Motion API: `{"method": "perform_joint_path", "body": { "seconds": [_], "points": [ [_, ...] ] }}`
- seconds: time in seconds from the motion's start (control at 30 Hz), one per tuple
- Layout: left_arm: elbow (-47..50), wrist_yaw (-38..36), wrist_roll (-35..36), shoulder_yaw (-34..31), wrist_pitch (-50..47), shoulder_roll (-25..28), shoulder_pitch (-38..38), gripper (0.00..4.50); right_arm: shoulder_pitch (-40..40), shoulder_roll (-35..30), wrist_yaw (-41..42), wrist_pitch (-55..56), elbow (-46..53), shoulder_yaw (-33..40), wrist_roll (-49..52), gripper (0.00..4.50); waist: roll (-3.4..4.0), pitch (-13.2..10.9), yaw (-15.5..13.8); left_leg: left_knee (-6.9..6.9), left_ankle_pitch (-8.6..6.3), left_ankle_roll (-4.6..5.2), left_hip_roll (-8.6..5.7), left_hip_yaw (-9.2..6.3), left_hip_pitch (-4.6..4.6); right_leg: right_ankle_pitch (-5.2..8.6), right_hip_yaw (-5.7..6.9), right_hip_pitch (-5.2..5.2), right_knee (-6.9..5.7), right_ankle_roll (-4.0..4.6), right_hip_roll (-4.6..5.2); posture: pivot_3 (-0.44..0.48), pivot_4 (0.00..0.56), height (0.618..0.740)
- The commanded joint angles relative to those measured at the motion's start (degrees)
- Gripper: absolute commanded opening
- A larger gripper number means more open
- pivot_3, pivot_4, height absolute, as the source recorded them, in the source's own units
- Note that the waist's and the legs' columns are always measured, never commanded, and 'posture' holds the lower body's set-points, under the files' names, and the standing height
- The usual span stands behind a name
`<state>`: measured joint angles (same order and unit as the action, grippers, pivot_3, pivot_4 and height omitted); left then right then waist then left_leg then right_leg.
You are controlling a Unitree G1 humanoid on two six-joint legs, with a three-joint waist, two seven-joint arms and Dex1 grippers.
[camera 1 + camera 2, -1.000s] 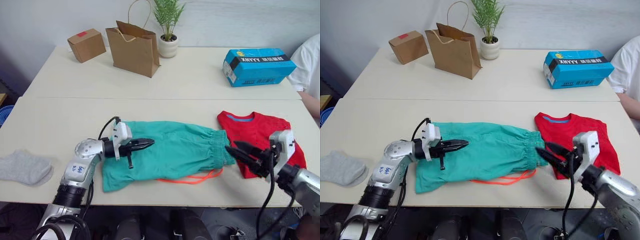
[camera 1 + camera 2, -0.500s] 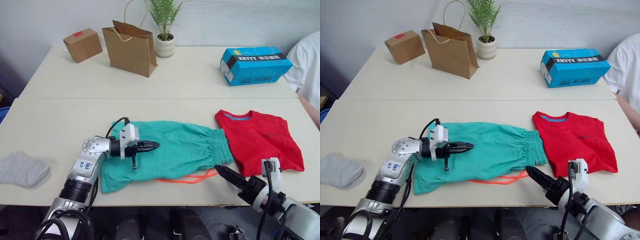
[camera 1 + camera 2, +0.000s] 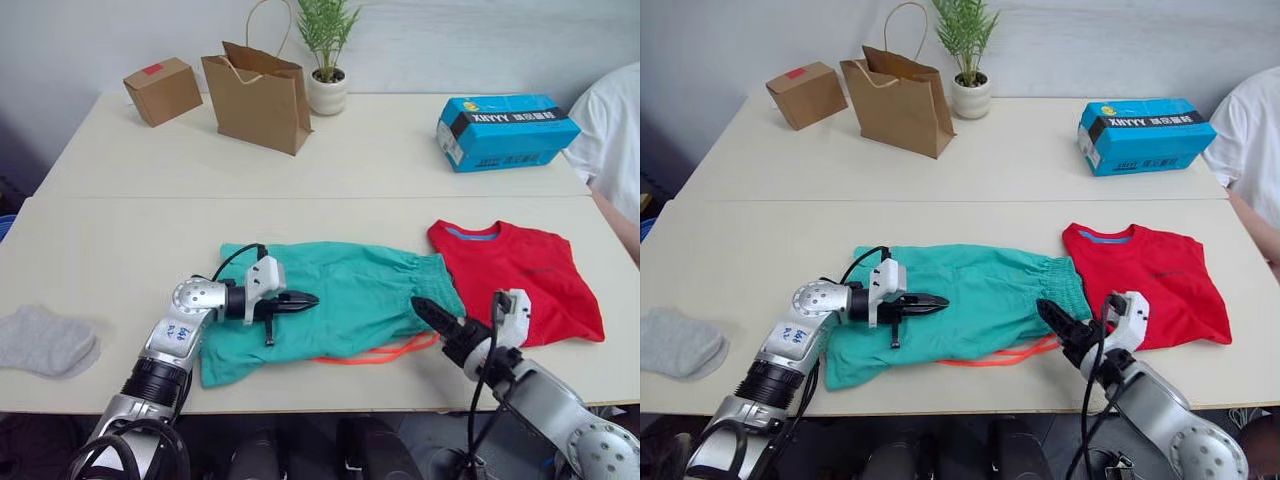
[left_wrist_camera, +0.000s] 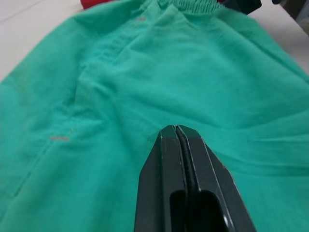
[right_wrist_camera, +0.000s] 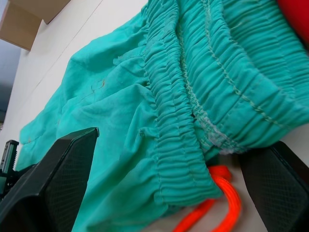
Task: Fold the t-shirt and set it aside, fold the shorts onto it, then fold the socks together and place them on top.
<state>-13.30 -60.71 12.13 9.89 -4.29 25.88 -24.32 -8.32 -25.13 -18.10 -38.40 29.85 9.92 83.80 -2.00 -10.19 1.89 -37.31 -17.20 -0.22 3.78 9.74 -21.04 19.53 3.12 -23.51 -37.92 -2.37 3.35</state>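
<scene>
The teal shorts (image 3: 350,290) lie flat at the table's front centre, legs to the left and gathered waistband to the right. Their orange drawstring (image 3: 380,355) trails along the front edge. My left gripper (image 3: 310,298) is shut, its tip resting on the fabric in the middle of the shorts (image 4: 203,72). My right gripper (image 3: 425,310) is open at the front corner of the waistband (image 5: 183,121), one finger on each side of it. The red t-shirt (image 3: 515,275) lies folded just right of the shorts. The grey socks (image 3: 45,340) lie at the far left front.
On the far table (image 3: 400,150) stand a cardboard box (image 3: 160,90), a brown paper bag (image 3: 255,95), a potted plant (image 3: 328,60) and a blue box (image 3: 505,130). A person's white sleeve (image 3: 615,120) shows at the right edge.
My right gripper has left the t-shirt's front corner and come down at the shorts' waistband. The left gripper has crept slightly right along the shorts.
</scene>
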Motion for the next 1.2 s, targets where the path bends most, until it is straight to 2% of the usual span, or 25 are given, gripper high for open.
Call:
{"method": "perform_joint_path", "body": {
  "seconds": [0.03, 0.17, 0.37, 0.5, 0.63, 0.77, 0.93, 1.07, 1.2],
  "points": [
    [-2.3, 0.9, 0.3, -1.7, 0.9, 0.0, 0.5, 0.0, 1.2, 2.2, 0.6, 0.9, -2.7, -3.0, -8.1, 4.46, -0.12, 0.3, 0.0, 0.01, 0.0, 0.0, 0.0, 0.0, 0.01, 0.0, 0.0, 0.01, 0.0, 0.0, 0.0, 0.0, 0.15, 0.74],
    [-2.7, 0.8, 0.8, -2.9, 0.9, 0.5, 1.2, 0.0, 3.7, 6.0, 4.2, 2.9, -3.5, -5.2, -14.3, 3.56, -0.23, 0.4, 0.1, 0.01, 0.0, 0.0, 0.01, 0.01, 0.04, 0.0, 0.0, 0.02, -0.01, 0.01, 0.01, 0.0, 0.15, 0.74],
    [-1.6, 1.5, 1.6, -4.1, 0.8, -0.2, 0.9, 0.0, 5.4, 6.8, 12.0, 9.8, -3.8, -6.0, -29.5, 1.41, -0.12, 0.4, -0.1, 0.06, 0.0, 0.0, -0.01, 0.02, -0.02, 0.0, 0.0, -0.07, -0.01, 0.02, 0.02, 0.0, 0.15, 0.74],
    [2.5, 4.3, 5.6, -7.2, -3.8, -1.8, 0.4, 0.0, 6.9, 7.1, 18.1, 16.7, -5.1, -5.0, -38.2, 0.03, -0.12, 0.4, -0.3, 0.04, 0.0, 0.01, -0.02, 0.03, -0.1, 0.0, 0.0, -0.11, 0.0, 0.01, 0.03, 0.0, 0.15, 0.74],
    [3.9, 5.8, 5.3, -7.4, -5.0, -2.1, 0.5, 0.0, 7.3, 7.1, 22.5, 19.9, -4.8, -3.8, -42.5, 0.03, -0.11, 0.4, -0.3, 0.05, -0.01, 0.01, -0.02, 0.03, -0.08, 0.0, 0.01, -0.11, 0.01, 0.01, 0.03, 0.0, 0.15, 0.74],
    [4.5, 6.1, 4.6, -6.4, -5.4, -2.2, 0.5, 0.0, 9.3, 2.0, 29.2, 22.6, -5.5, -2.6, -48.8, 0.03, -0.1, 0.4, -0.3, 0.03, -0.01, 0.02, -0.05, 0.04, -0.09, 0.0, 0.01, -0.11, 0.02, 0.01, 0.04, 0.0, 0.15, 0.74],
    [3.8, 6.2, 3.6, -5.6, -5.3, -2.2, -0.9, 0.0, 17.5, -3.5, 34.7, 25.5, -8.9, -2.2, -55.2, 0.03, -0.03, 0.4, -0.3, 0.0, -0.01, 0.03, -0.05, 0.07, -0.07, 0.0, 0.01, -0.11, -0.02, 0.02, 0.04, 0.0, 0.15, 0.74],
    [5.1, 7.3, 3.7, -6.1, -6.9, -1.8, -1.0, 0.0, 22.4, -4.4, 40.0, 26.5, -8.2, -6.7, -59.0, 0.03, -0.01, 0.3, -0.2, 0.07, 0.01, -0.01, -0.03, 0.06, -0.07, 0.01, 0.03, -0.15, 0.0, 0.04, 0.01, 0.0, 0.15, 0.74],
    [7.4, 7.9, 3.9, -6.6, -9.6, -0.3, -0.5, 0.0, 25.9, -3.0, 46.6, 24.7, -6.4, -15.5, -60.9, 0.03, -0.01, 0.3, -0.1, 0.05, 0.01, -0.01, -0.01, 0.11, -0.07, 0.01, 0.03, -0.17, -0.01, 0.04, 0.02, 0.0, 0.15, 0.74]
  ]
}}
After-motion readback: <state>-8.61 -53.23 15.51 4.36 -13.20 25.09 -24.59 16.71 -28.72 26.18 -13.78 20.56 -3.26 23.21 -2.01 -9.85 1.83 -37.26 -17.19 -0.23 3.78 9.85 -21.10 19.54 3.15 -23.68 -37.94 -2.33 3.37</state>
